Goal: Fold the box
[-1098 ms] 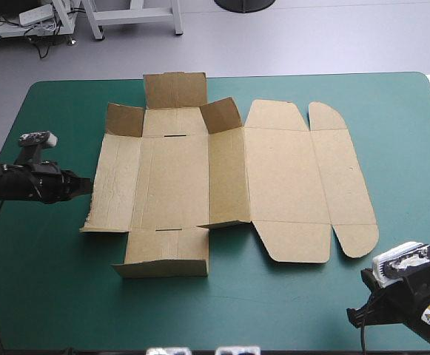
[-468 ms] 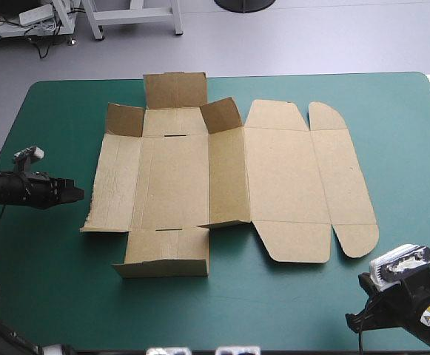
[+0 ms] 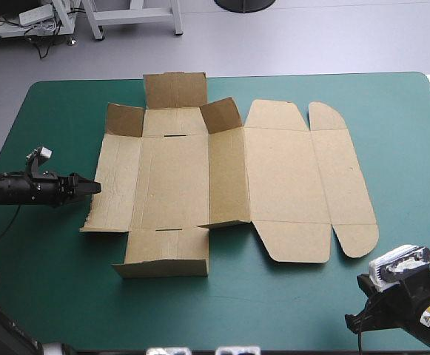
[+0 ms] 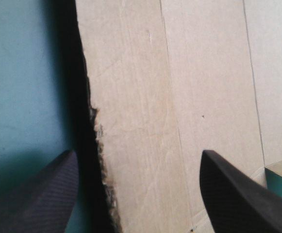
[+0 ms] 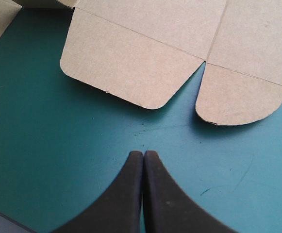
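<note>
On the table (image 3: 52,296) the box (image 3: 200,177) lies mostly flat — left gripper (image 3: 90,187), spread wide at its 9 o'clock edge, should lift that side; right gripper (image 5: 143,154) sits closed at 5 o'clock.

Beyond the teal-green table (image 3: 52,296) lies grey floor (image 3: 333,37) with white furniture legs (image 3: 129,16).

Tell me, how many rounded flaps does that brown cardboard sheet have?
4, all on the flat right half of the box: far inner flap, far outer flap, near inner flap, near outer flap; the near two lie ahead of the right gripper. None seems hidden.
</note>
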You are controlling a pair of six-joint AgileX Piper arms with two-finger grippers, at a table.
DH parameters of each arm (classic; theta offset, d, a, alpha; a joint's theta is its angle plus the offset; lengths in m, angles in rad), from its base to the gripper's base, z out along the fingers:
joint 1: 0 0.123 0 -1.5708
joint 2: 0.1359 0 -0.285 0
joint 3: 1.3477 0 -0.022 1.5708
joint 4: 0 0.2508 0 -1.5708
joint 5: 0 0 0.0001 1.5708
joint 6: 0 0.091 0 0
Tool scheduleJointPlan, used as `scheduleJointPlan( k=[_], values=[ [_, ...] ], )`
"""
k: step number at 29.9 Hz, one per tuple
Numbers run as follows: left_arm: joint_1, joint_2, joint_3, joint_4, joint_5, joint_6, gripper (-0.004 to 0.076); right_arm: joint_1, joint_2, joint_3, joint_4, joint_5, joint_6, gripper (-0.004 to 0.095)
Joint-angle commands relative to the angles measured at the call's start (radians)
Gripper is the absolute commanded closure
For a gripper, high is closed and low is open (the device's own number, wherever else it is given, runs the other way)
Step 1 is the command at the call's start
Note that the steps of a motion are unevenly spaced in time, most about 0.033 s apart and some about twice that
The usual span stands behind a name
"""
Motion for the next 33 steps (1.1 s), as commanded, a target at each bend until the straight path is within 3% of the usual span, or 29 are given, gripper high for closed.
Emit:
scheduleJointPlan(
  k=[1, 11, 19, 21, 23, 27, 33],
  values=[
    [0.001, -0.036, -0.026, -0.080, 0.117, 0.013, 0.0214, 0.002, 0.006, -0.025, 0.019, -0.053, 0.002, 0.0928],
    [-0.020, 0.035, -0.026, -0.072, 0.121, 0.008, 0.0214, 0.002, 0.006, -0.025, 0.019, -0.061, 0.002, 0.0928],
    [-0.155, 0.079, -0.026, -0.060, 0.104, 0.008, 0.0222, 0.002, 0.006, -0.025, 0.019, -0.072, 0.004, 0.0928],
    [-0.189, 0.082, -0.026, -0.060, 0.064, 0.008, 0.0272, 0.002, 0.006, -0.025, 0.021, -0.072, 0.004, 0.0928],
    [-0.211, 0.082, -0.026, -0.065, 0.025, 0.006, 0.0373, 0.002, 0.006, -0.025, 0.023, -0.070, 0.004, 0.0928],
    [-0.221, 0.082, -0.026, -0.099, -0.016, 0.008, 0.0738, 0.002, 0.006, -0.025, 0.035, -0.059, 0.004, 0.0927],
    [-0.221, 0.078, -0.026, -0.124, 0.006, 0.072, 0.0728, 0.002, 0.006, -0.025, 0.042, -0.050, 0.004, 0.0928]
  ],
)
